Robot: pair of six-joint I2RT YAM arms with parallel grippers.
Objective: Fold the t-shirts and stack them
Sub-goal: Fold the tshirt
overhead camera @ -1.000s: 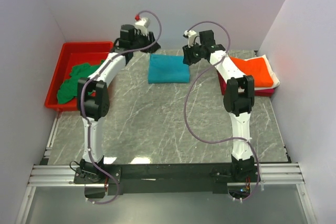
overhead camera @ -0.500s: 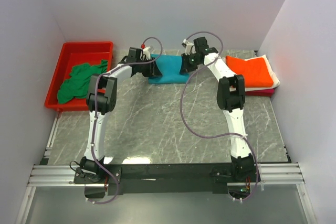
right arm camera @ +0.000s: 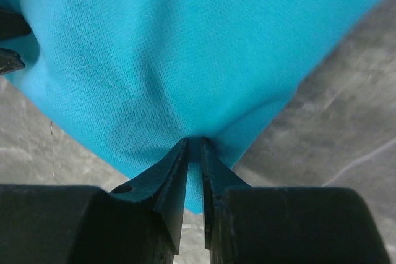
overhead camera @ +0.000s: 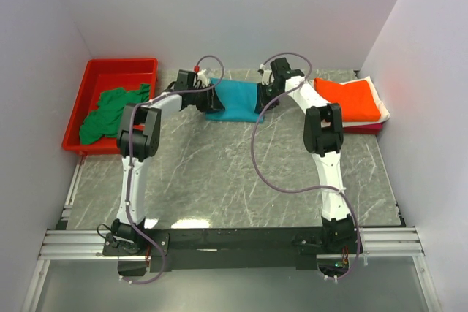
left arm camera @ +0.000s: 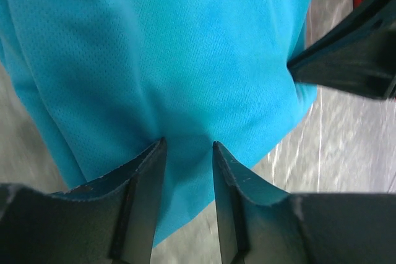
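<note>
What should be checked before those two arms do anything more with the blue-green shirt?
1. Right fingers pinch the teal t-shirt: ok, closed on its edge.
2. Left fingers grip it too: cannot tell. Cloth sits between them, but a gap shows.
3. Arms at opposite sides of the shirt: ok, seen from the top view.
4. Orange t-shirt pile bare on top: ok.
5. Dark green t-shirt out of the way: ok, lying in the red bin.
</note>
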